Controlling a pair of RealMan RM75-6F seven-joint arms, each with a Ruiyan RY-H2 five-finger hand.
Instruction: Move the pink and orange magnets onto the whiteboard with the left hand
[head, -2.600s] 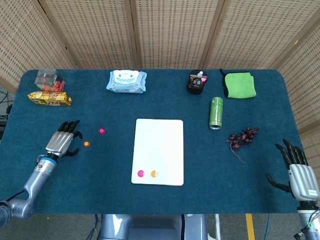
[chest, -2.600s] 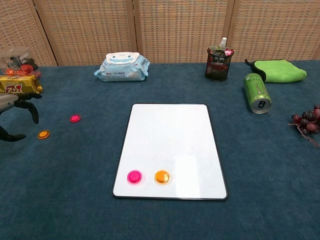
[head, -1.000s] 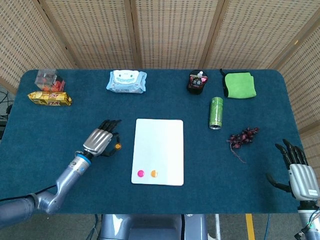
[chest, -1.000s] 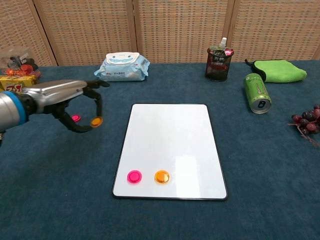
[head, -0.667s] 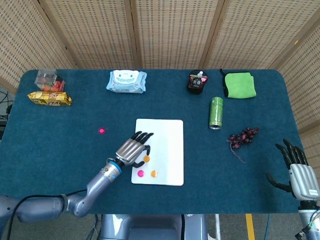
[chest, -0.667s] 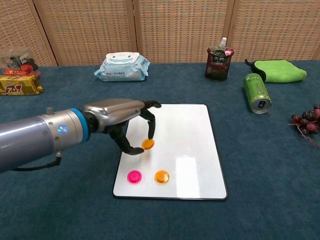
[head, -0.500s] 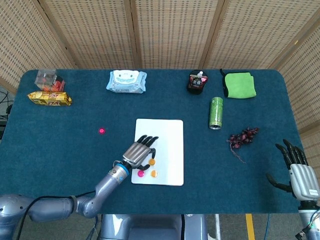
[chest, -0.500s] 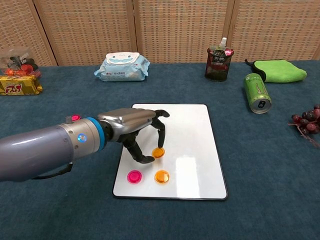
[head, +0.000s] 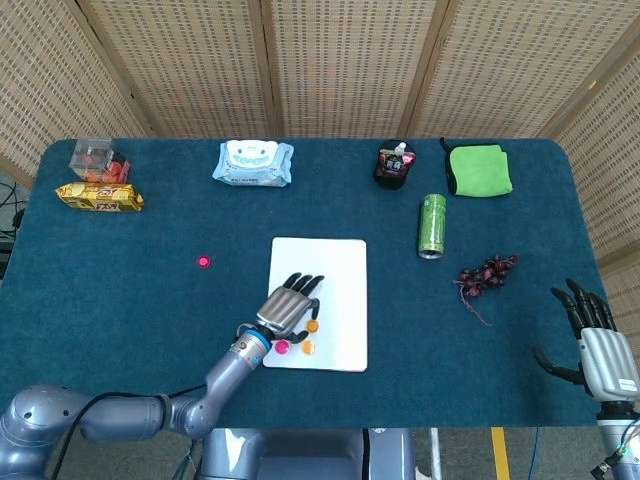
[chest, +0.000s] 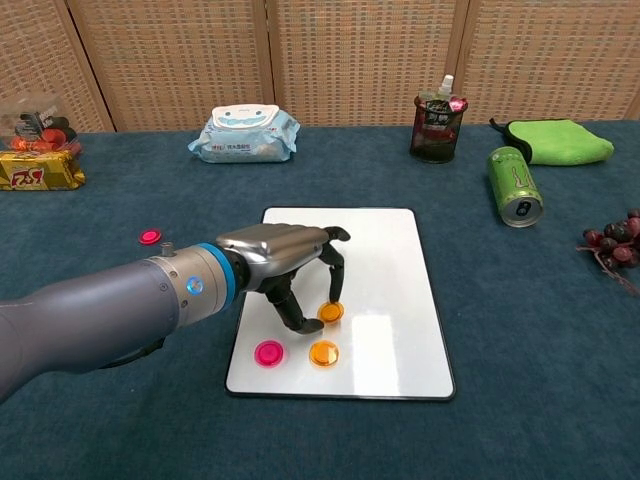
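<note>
Chest view shows the left hand (chest: 285, 262) reaching over the whiteboard (chest: 375, 250), its fingers arched downward and an orange magnet (chest: 331, 312) pinched between a fingertip and the thumb, low over the board's surface; I cannot tell whether the magnet is already touching the white panel. Just below it, two more magnets lie flat on the board near its front edge: a pink one (chest: 268, 353) to the left and a second orange one (chest: 323, 352) beside it, close together but apart. The other pink magnet (chest: 150, 237) sits on the blue table (chest: 520, 330) off the board, well to the left of the whiteboard.

From the head view the same left hand (head: 288, 304) lies over the lower left part of the whiteboard (head: 335, 270), with the held orange magnet (head: 312, 325) showing at its fingertips and the loose pink magnet (head: 204, 262) alone on the cloth to the left.

The right hand (head: 596, 345) is far off at the table's right edge, fingers spread apart and holding nothing.

Along the back of the table stand a pack of wet wipes (chest: 243, 133), a dark pouch with a spout (chest: 438, 122), a folded green cloth (chest: 560, 140), and a green can (chest: 514, 185) lying on its side. A bunch of dark grapes (chest: 615, 243) lies at the right, and a yellow snack packet (chest: 38, 170) sits at the far left.
</note>
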